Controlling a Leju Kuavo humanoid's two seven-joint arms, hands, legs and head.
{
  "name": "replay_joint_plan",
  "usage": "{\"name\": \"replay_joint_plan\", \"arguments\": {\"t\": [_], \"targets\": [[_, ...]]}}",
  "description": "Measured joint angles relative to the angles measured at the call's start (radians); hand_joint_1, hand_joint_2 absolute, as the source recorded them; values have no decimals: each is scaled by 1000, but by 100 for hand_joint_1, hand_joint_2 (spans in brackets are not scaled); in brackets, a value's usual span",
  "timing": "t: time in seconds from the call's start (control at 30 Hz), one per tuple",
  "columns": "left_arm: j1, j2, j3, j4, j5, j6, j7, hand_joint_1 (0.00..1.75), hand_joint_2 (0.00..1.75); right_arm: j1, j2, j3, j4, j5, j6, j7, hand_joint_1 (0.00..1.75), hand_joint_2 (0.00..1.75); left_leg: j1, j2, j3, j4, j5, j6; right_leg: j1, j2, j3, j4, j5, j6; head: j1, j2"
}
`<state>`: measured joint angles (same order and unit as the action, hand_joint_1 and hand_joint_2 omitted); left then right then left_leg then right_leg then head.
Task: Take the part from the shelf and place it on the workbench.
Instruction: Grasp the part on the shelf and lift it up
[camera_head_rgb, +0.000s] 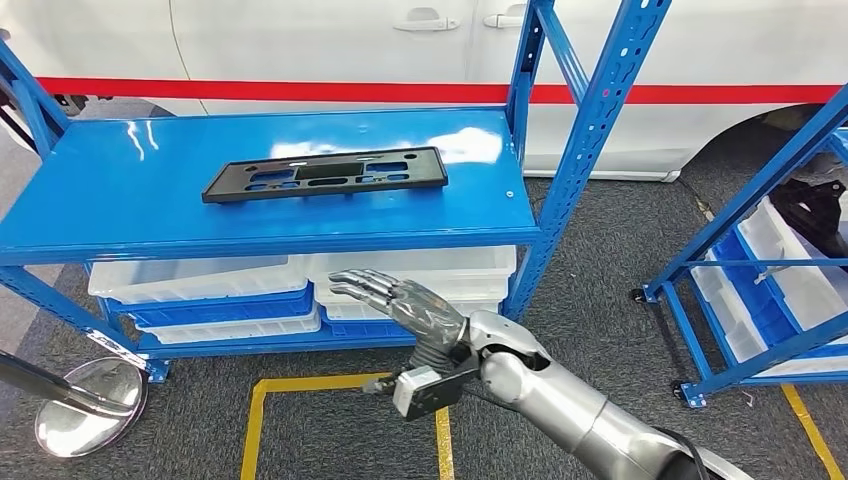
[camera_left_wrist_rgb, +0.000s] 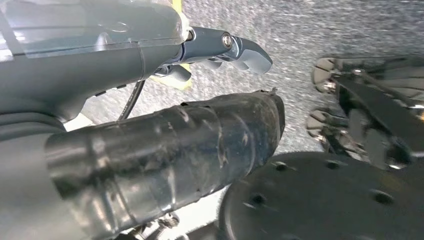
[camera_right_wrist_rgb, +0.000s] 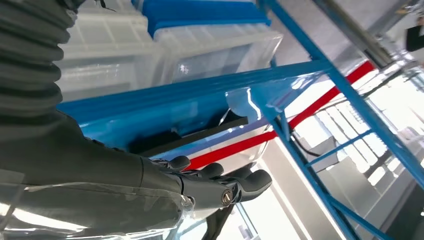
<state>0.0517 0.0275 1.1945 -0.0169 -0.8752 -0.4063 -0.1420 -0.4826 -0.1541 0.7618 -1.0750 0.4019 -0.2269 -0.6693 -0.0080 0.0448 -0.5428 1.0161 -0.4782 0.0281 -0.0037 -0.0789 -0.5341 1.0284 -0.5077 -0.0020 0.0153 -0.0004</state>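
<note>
Lying flat on the shelf (camera_head_rgb: 120, 190), the black part (camera_head_rgb: 325, 175) looks light, stiff, thin. Right robot hand (camera_head_rgb: 400, 300), fingers spread and empty, sits at six o'clock from it; grip a long edge.

Hidden and cut-off bits

We see the right hand (camera_right_wrist_rgb: 220, 187) covering part of the bins; left hand (camera_left_wrist_rgb: 150, 125) blurred, grip unclear; the second rack (camera_head_rgb: 770, 270) is cut by the frame edge; bins (camera_head_rgb: 300, 285) half hidden under shelf (camera_head_rgb: 120, 200).

Left robot hand (camera_left_wrist_rgb: 165, 60) empty, fingers apart, above grey carpet (camera_left_wrist_rgb: 320, 30)
</note>
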Motion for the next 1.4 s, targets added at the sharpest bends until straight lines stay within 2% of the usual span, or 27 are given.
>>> {"name": "replay_joint_plan", "arguments": {"t": [0.13,0.33,0.9,1.03,1.1,1.13,1.2,1.27,1.3,1.33,1.37,1.4], "targets": [[5,0,-21,1,14,3,2,0,0,-66,59,31,107,70,-76,40,0,175,0,-1,-1,0,0,0,0,-2,-1,0,0,0,0,0],[8,-1,-41,2,25,3,2,0,0,-104,101,47,167,100,-95,52,0,175,0,-2,-3,0,0,0,0,-2,-1,0,0,0,0,0],[12,-1,-65,2,47,1,2,0,0,-117,118,56,198,100,-98,66,0,175,0,-1,-3,0,0,0,0,-2,-2,0,0,0,0,0],[13,-1,-68,2,49,1,2,0,0,-118,119,56,199,97,-98,68,0,175,-5,-2,-7,7,-3,5,-5,-4,-2,-4,3,4,0,0],[14,-1,-69,2,49,0,2,0,0,-120,123,56,201,96,-98,69,0,175,-2,-5,-8,2,-2,7,-4,-9,1,-6,3,6,0,0],[15,-1,-69,2,49,0,2,0,0,-122,124,56,201,95,-98,69,0,175,1,-7,-5,-5,1,10,-4,-3,2,-4,0,9,0,0],[15,-2,-71,2,52,-1,2,0,0,-127,127,56,202,93,-98,69,0,175,11,-13,4,-20,8,18,-5,31,-18,44,-31,14,0,0],[13,-2,-74,2,56,-2,1,0,0,-127,127,56,205,92,-97,70,0,175,15,-20,6,-24,11,23,-9,66,-85,167,-88,18,0,0],[12,-2,-76,2,57,-2,1,0,0,-125,126,56,207,91,-97,71,0,175,16,-25,6,-24,11,23,-12,71,-122,229,-107,20,0,0],[12,-2,-77,2,58,-2,1,0,0,-124,126,56,210,91,-97,71,0,175,17,-30,7,-23,9,22,-14,73,-148,268,-108,22,0,0],[13,-3,-78,2,60,-3,1,0,0,-123,126,56,212,91,-97,72,0,175,18,-36,10,-22,6,20,-17,73,-158,268,-87,23,0,0],[13,-3,-80,2,63,-3,1,0,0,-123,125,56,214,91,-98,73,0,175,20,-41,14,-20,2,15,-20,73,-149,229,-49,25,0,0]]}}
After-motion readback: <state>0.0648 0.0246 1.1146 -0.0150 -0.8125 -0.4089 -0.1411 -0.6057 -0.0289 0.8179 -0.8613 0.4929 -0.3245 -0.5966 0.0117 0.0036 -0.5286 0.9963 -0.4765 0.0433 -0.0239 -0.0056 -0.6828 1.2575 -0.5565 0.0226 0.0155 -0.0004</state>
